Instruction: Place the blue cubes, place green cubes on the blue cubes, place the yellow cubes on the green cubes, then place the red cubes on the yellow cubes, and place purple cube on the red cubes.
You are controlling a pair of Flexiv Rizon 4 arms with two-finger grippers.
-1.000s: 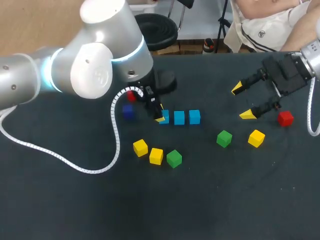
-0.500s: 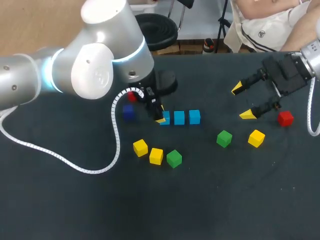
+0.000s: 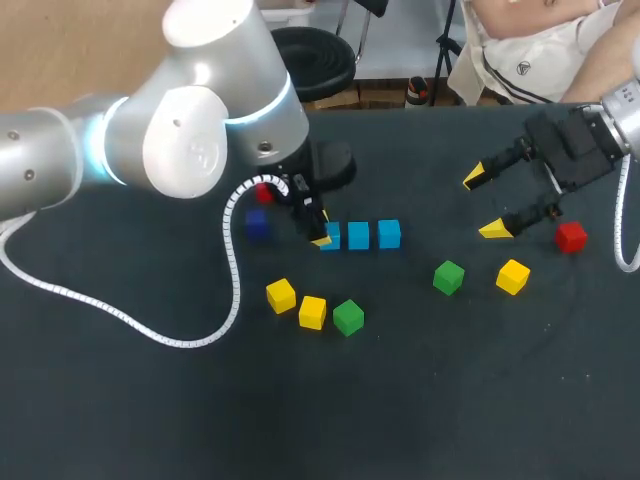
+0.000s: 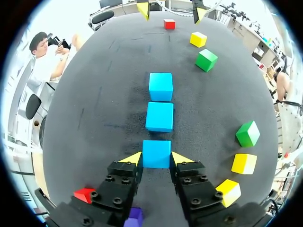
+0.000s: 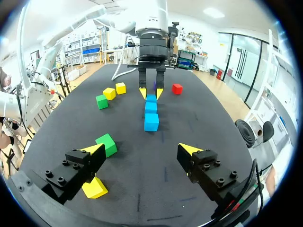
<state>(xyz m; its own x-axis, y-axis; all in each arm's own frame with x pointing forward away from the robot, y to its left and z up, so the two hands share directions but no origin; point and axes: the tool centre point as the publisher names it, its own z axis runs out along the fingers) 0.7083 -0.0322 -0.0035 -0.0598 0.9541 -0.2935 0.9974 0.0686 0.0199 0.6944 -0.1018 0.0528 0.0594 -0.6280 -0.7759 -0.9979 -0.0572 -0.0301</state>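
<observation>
Three blue cubes lie in a row on the black table [image 3: 420,400]. My left gripper [image 3: 320,231] is down at the row's left end, shut on the end blue cube [image 4: 156,153], which rests on the table with a yellow tip against each side. The middle blue cube [image 4: 159,116] and the far one [image 4: 161,86] lie ahead of it. A purple cube [image 3: 257,226] and a partly hidden red cube [image 3: 264,192] sit behind that gripper. My right gripper [image 3: 489,203] hangs open and empty above the table's right side, with a green cube [image 5: 107,143] and a yellow cube [image 5: 94,187] under one finger.
Two yellow cubes [image 3: 281,295] [image 3: 313,312] and a green cube [image 3: 348,317] sit in front of the blue row. At the right lie a green cube [image 3: 449,277], a yellow cube [image 3: 513,276] and a red cube [image 3: 571,237].
</observation>
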